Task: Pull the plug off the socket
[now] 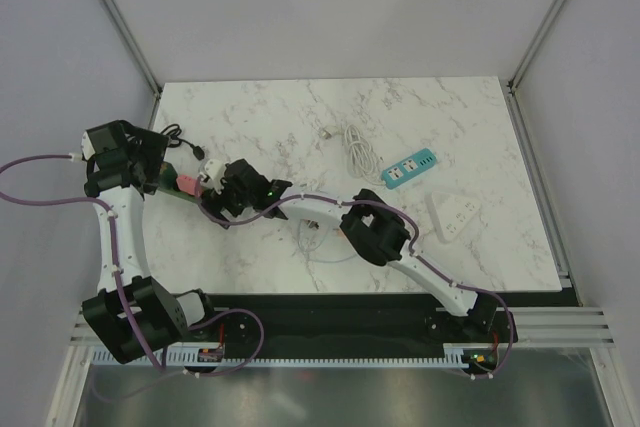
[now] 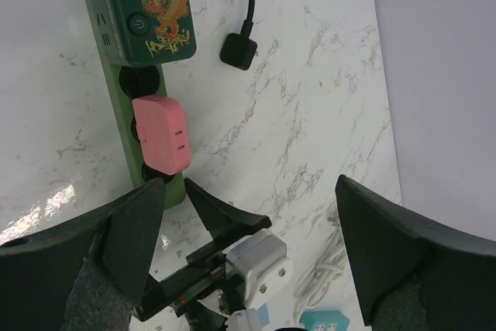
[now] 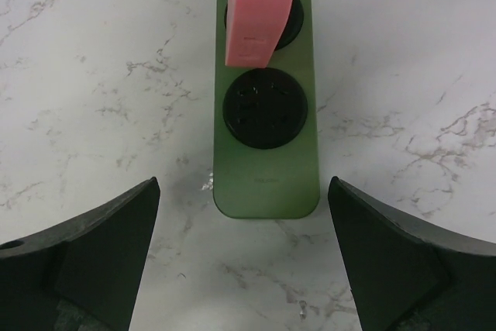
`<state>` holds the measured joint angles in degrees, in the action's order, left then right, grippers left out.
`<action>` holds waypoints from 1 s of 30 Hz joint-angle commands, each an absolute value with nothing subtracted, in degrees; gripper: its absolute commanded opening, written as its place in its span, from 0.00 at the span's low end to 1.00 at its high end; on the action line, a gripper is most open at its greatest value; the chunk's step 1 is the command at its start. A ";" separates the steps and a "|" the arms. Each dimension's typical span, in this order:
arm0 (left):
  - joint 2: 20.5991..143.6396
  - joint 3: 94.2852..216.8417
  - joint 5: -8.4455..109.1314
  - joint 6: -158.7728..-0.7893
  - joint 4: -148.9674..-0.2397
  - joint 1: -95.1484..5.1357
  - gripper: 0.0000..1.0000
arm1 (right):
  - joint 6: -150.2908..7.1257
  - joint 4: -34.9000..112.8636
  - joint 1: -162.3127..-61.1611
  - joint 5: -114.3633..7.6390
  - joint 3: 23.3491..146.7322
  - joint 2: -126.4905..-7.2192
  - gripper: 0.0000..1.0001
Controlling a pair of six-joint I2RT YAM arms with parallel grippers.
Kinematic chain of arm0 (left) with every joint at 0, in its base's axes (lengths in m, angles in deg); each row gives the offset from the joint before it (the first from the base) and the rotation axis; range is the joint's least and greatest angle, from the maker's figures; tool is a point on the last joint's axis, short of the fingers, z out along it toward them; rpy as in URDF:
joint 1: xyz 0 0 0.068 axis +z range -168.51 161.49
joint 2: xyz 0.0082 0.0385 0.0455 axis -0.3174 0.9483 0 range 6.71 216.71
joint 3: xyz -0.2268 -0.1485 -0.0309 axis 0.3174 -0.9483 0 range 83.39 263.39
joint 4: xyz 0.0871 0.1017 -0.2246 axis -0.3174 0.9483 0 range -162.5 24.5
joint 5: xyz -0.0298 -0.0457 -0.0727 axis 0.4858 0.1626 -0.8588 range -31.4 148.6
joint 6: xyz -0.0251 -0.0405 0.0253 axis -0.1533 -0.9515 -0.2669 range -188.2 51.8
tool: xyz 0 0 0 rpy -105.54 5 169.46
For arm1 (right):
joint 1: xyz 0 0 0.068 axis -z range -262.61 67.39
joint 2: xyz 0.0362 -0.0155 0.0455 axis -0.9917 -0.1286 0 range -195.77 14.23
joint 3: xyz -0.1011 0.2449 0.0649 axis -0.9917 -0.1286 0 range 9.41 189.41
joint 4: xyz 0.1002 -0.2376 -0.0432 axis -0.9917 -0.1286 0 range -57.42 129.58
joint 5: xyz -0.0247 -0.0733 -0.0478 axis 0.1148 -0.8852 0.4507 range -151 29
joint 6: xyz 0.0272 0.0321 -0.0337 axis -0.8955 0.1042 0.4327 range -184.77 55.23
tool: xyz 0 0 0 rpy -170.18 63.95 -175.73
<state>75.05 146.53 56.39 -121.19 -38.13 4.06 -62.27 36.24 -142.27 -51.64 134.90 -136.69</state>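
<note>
Top view: three power strips lie on the marble table. The pink plug is near the left edge, with the right gripper to its right.

Left wrist view: the left gripper is spread and empty. The green strip holds one pink plug and one dark green cube.

Right wrist view: the right gripper is spread and empty either side of the strip's end, and one socket is bare.

Bright, even overhead light; soft shadows, faint glare on marble tabletop

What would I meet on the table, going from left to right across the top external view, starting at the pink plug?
pink plug → white cable → teal power strip → white power strip
</note>
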 commanded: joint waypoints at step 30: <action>76.14 142.28 53.15 -123.92 -44.37 3.47 0.89 | -68.46 45.79 -138.07 -72.41 108.51 -121.58 0.00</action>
<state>75.77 142.51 54.05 -122.85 -41.47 4.50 -65.65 44.33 -142.16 -62.35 116.34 -127.18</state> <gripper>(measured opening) 0.894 0.538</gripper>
